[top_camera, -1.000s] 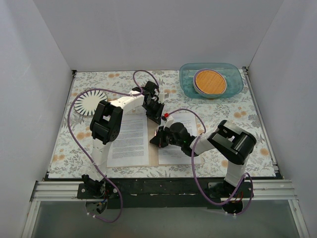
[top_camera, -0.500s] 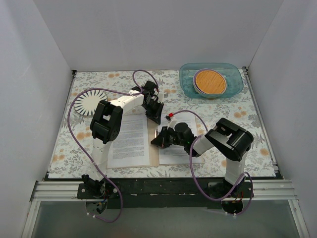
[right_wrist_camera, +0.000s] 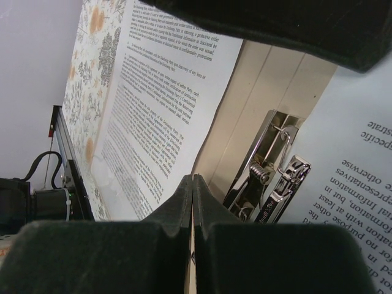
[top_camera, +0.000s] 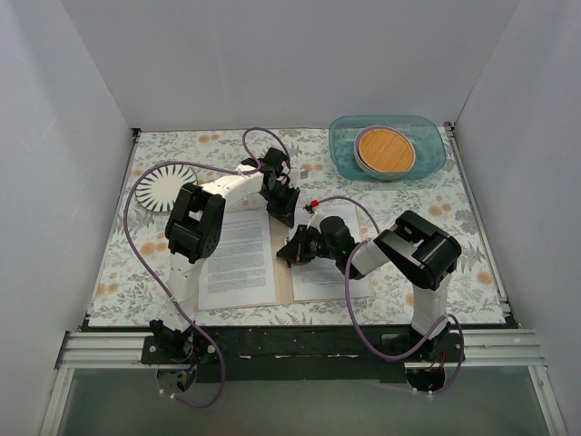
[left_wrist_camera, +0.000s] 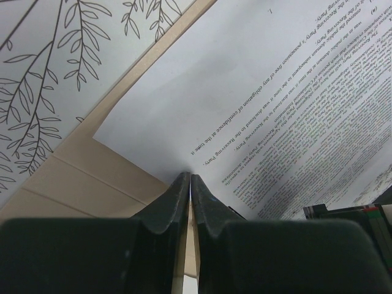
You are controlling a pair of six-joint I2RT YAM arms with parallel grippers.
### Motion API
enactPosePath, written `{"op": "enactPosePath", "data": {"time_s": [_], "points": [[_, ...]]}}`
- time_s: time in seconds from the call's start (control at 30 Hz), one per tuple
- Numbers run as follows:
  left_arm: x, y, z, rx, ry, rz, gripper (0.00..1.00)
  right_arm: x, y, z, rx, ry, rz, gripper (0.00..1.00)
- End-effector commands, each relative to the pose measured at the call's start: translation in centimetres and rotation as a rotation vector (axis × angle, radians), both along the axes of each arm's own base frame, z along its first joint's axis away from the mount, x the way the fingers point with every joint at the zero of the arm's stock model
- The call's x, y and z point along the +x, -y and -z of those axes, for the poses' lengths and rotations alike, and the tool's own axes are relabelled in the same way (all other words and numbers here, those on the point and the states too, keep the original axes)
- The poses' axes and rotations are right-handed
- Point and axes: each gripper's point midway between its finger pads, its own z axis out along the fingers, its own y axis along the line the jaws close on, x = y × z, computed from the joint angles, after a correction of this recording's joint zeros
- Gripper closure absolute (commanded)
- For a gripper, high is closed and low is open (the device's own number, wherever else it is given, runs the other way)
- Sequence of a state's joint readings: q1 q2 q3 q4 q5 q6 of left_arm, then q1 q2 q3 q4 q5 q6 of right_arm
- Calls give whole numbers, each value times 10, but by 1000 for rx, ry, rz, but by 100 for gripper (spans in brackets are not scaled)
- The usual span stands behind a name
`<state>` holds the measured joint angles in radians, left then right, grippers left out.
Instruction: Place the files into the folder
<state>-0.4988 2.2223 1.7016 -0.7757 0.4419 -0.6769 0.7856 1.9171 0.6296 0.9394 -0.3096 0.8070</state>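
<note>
L pincer [left_wrist_camera: 190,179] is seen closed, tips at the edge of a printed sheet [left_wrist_camera: 257,92] laid on the open folder [left_wrist_camera: 92,177]. R pincer [right_wrist_camera: 193,179] is shut beside the metal clip [right_wrist_camera: 272,168], which is resolved only in R wrist view.

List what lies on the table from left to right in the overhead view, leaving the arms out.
Striped white disc → left printed sheet → right printed sheet → blue-green tub holding an orange disc.
</note>
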Motion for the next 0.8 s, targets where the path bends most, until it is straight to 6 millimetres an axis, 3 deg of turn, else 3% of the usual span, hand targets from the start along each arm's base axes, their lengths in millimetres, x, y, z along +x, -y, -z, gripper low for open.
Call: {"op": "enactPosePath", "data": {"time_s": [0.0,0.2,0.77], "points": [[7,-39,42,174,2,-24,94,-63,79,119,-428,-323,19,99],[12,-44,40,175,8,-34,94,-82,100,130,-486,-375,34,99],[17,-49,44,180,-4,-52,95,-105,125,148,-563,-441,37,99]]}}
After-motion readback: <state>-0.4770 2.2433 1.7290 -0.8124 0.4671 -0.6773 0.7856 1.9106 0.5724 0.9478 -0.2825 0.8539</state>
